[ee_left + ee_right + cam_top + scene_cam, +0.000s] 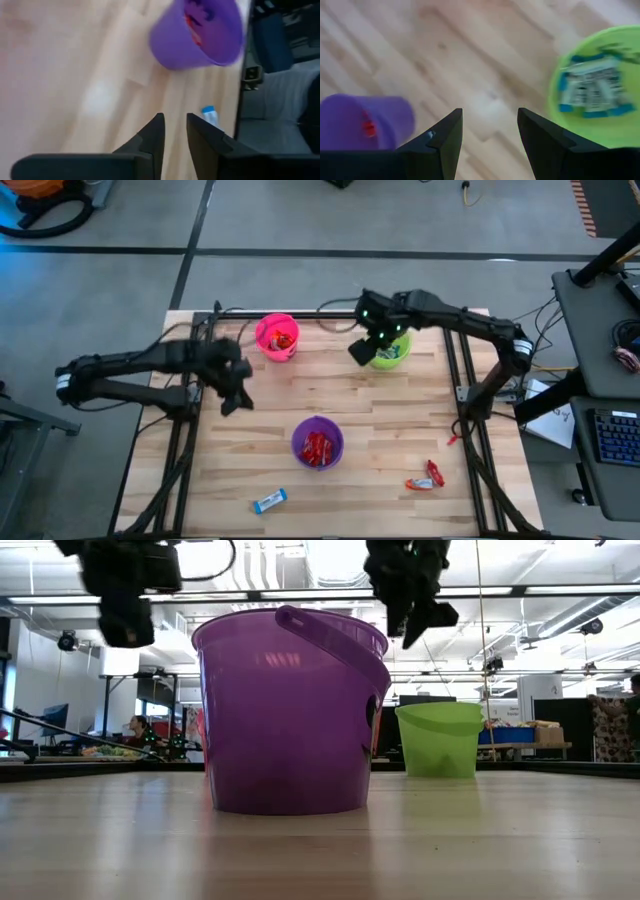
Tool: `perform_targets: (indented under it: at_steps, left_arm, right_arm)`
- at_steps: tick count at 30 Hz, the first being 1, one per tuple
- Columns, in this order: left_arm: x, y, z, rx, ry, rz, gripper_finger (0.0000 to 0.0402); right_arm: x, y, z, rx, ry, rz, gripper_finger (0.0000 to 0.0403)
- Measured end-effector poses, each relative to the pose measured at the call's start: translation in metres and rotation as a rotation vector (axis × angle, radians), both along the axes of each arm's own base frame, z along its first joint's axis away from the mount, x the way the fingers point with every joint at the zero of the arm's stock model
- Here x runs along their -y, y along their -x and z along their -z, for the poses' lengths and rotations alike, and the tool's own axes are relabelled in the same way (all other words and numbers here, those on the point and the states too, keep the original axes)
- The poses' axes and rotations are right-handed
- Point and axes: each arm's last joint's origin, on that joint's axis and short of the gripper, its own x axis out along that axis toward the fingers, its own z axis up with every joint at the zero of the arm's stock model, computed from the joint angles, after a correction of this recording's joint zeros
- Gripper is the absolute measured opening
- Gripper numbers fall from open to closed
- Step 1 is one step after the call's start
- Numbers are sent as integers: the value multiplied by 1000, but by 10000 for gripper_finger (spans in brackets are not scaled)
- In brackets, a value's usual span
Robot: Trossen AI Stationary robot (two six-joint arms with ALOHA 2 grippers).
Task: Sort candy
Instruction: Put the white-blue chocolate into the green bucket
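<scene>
Three plastic cups stand on the table [400,430]: one pink cup [277,337], one green cup [390,352] and one purple cup [318,443]. Three wrapped candies lie loose on the boards: one blue-and-white candy [269,501] near the front edge, and two red candies [428,477] lying together toward the right front corner. Further candies sit inside all three cups, red ones in the pink and purple, blue-and-white ones in the green, but they overlap too much to count. Two dark arms reach over the table, each ending in one hand: the left hand [234,394] and the right hand [362,348], each with two fingers
</scene>
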Motion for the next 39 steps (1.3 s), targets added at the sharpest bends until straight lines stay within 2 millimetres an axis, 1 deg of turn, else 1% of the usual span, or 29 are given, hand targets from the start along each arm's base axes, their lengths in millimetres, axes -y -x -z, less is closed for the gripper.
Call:
perform_targets:
  at_steps: [5, 8, 14, 17, 20, 23, 26, 29, 31, 35, 39]
  left_arm:
    - [43, -4, 14, 52, 50, 16, 46]
    - [69, -7, 16, 69, 11, 42, 41]
    - [118, -11, 25, 67, -98, 114, 40]
    - [145, -12, 36, 77, -172, 152, 40]
    - [172, -11, 51, 75, -217, 186, 40]
    - [198, -9, 68, 52, -213, 192, 40]
    - [220, -13, 78, 19, -211, 207, 40]
    - [240, -23, 85, -6, -243, 232, 40]
    - [249, -28, 89, -16, -274, 254, 40]
    - [259, -29, 85, 19, -327, 258, 43]
    - [264, -25, 92, 28, -372, 242, 68]
  right_arm:
    - [-34, -15, -2, 48, -24, -28, 183]
    - [-50, -20, -3, 60, -44, -32, 183]
    - [-76, -23, -3, 55, -73, -47, 183]
    - [-90, -25, -3, 50, -58, -56, 183]
    - [-106, -25, -3, 41, 6, -57, 183]
    - [-122, -25, -3, 40, 32, -59, 183]
    - [-138, -25, -3, 41, 17, -76, 183]
    - [-150, -23, -3, 42, 6, -81, 183]
    - [-158, -22, -3, 42, 10, -78, 183]
    - [-171, -20, -3, 47, 45, -81, 183]
    - [-180, -18, -3, 53, 84, -80, 183]
